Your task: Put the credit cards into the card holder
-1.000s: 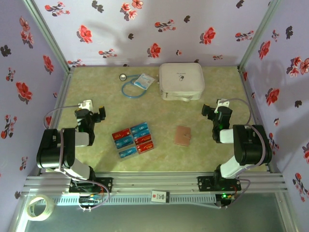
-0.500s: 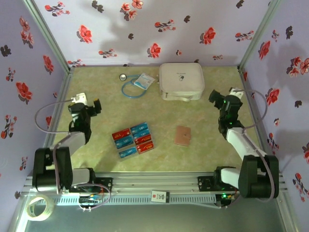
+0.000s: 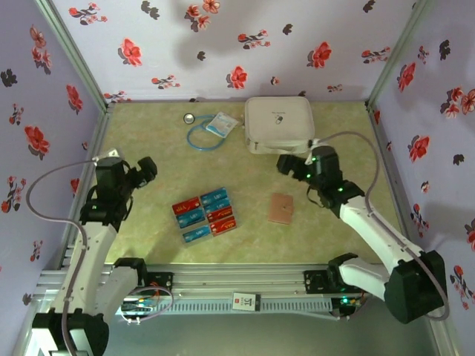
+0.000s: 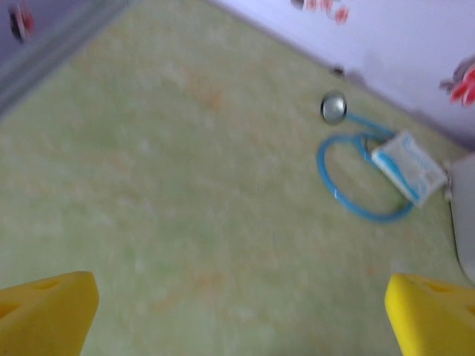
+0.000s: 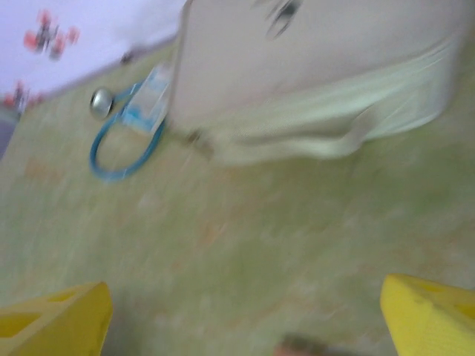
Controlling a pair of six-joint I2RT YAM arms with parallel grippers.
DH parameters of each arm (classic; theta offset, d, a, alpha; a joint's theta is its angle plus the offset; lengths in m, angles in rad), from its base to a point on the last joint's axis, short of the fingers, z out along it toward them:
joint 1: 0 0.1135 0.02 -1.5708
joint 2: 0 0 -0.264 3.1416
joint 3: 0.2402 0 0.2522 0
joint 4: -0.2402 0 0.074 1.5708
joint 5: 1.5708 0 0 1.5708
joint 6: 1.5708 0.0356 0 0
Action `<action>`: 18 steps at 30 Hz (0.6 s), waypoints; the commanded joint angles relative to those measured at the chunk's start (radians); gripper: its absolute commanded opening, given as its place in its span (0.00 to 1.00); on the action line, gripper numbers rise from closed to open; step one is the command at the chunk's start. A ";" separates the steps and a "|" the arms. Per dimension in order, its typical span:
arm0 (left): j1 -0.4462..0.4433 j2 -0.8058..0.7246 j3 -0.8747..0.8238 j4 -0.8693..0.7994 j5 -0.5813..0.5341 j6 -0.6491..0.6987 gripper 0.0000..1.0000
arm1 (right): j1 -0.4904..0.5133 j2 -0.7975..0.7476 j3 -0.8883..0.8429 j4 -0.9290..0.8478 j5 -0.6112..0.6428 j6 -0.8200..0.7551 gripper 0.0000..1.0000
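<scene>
Several red and blue credit cards (image 3: 204,215) lie side by side flat on the table, left of centre. The pinkish-brown card holder (image 3: 280,208) lies shut to their right. My left gripper (image 3: 145,170) hovers open, left of and behind the cards, with bare table between its yellow fingertips (image 4: 46,311). My right gripper (image 3: 292,165) is open just behind the card holder and in front of the white case. Nothing is between its fingertips (image 5: 53,319). In the right wrist view a brown edge (image 5: 312,347) of the card holder shows at the bottom.
A large white zip case (image 3: 279,124) stands at the back centre (image 5: 319,67). A blue stethoscope (image 3: 202,125) and a small packet (image 3: 221,124) lie left of it. Flowered walls close in three sides. A tape roll (image 3: 59,317) sits off the table at front left.
The right arm has swung left and forward, from the right side to just behind the card holder. The left arm has stretched upward, its gripper staying near the left side. Cards and holder have not moved.
</scene>
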 commanded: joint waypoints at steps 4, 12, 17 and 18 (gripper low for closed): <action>-0.144 -0.119 -0.021 -0.348 0.076 -0.206 1.00 | 0.277 0.016 -0.003 -0.152 0.126 -0.037 0.91; -0.384 -0.199 -0.122 -0.369 0.040 -0.400 1.00 | 0.588 0.110 -0.060 -0.160 0.292 -0.016 0.91; -0.502 -0.164 -0.173 -0.281 -0.017 -0.451 1.00 | 0.666 0.190 -0.081 -0.103 0.319 0.011 0.91; -0.514 -0.151 -0.178 -0.263 -0.019 -0.454 1.00 | 0.672 0.209 -0.081 -0.094 0.320 0.014 0.91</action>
